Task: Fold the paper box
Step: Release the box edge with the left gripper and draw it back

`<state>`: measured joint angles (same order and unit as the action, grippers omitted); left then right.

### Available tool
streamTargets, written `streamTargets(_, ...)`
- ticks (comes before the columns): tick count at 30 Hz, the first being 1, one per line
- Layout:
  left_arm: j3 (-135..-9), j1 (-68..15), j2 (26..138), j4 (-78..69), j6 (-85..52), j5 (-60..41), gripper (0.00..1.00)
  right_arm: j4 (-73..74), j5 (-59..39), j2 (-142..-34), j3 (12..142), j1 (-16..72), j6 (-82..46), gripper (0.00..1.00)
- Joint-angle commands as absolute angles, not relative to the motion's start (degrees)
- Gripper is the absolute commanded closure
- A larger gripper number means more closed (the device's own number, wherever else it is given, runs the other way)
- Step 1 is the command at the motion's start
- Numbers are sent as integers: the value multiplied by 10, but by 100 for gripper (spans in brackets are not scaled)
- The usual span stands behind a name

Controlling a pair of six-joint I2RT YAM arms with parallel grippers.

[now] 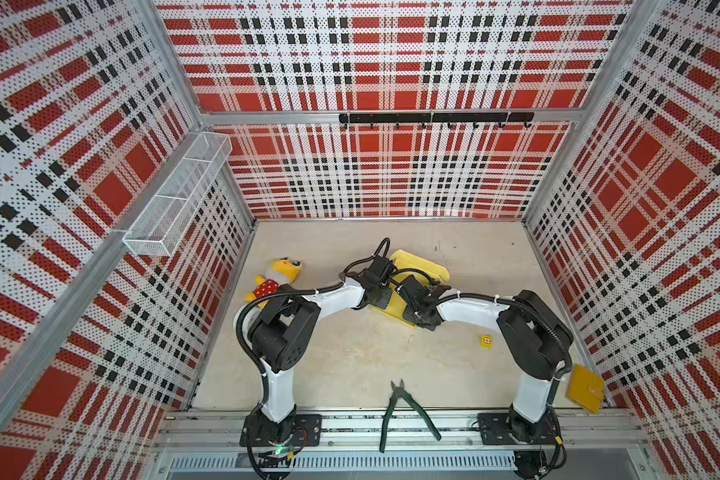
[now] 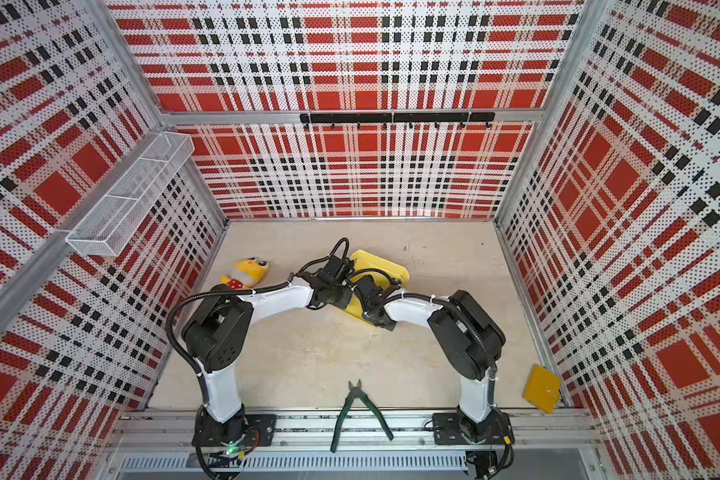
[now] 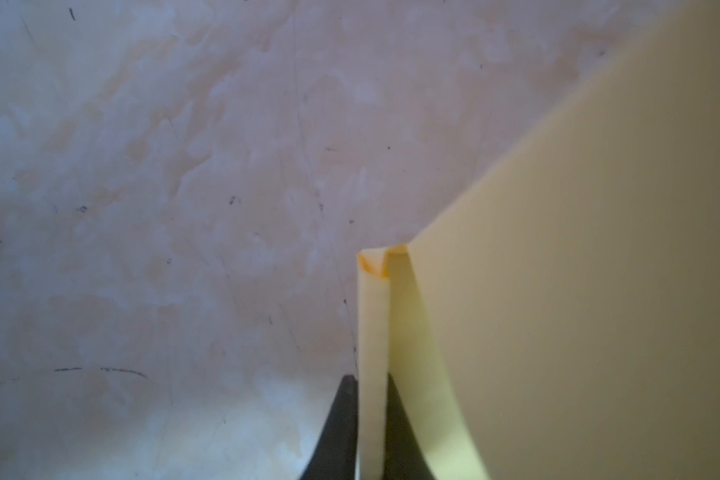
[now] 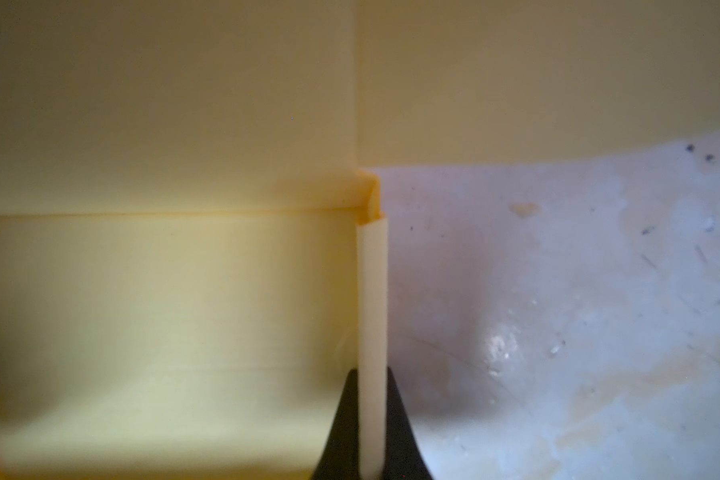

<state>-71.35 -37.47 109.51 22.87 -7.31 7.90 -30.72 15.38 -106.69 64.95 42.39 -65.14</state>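
Green-handled cutters (image 1: 399, 397) lie closest to the camera, well in front of the paper box and apart from it, their handles splayed over the metal rail. The paper box (image 1: 422, 266) itself rests on the pale, scuffed surface (image 1: 350, 361), toward the back wall, and both robot arms bend inward to meet over its near half, hiding much of it in both top views.

In the left wrist view the left gripper (image 3: 371, 378) has its two dark fingers set either side of a narrow raised, doubled strip of the pale yellow card (image 3: 558, 291), and seems to pinch it. In the right wrist view the right gripper (image 4: 372, 370) is pressed together on a similar upright strip at a corner, where a wall meets the box floor (image 4: 163, 291) along a crease.

A yellow plush toy (image 1: 281, 272) lies to the left of the box. A tiny yellow cube (image 1: 486, 340) sits in front of it to the right, and a mustard pouch (image 1: 585, 388) lies farther off the same way.

The step in hand looks like standing up and creasing the side walls. Next, those walls likely need holding square while a flap is folded over and tucked, with gentle force, since thin card buckles easily
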Motion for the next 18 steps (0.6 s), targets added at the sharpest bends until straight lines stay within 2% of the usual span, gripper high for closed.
streamTargets(1,-721,-392,1082,280,-68,43,68,-314,168,-1098,660,407,-615,100)
streamTargets(8,-720,-367,988,279,-14,-110,35,-325,150,-1084,652,387,-501,100)
streamTargets(12,-701,-353,918,295,56,-177,21,-321,147,-1067,638,375,-444,100)
streamTargets(18,-713,-287,869,338,105,-191,19,-312,152,-1050,631,365,-363,100)
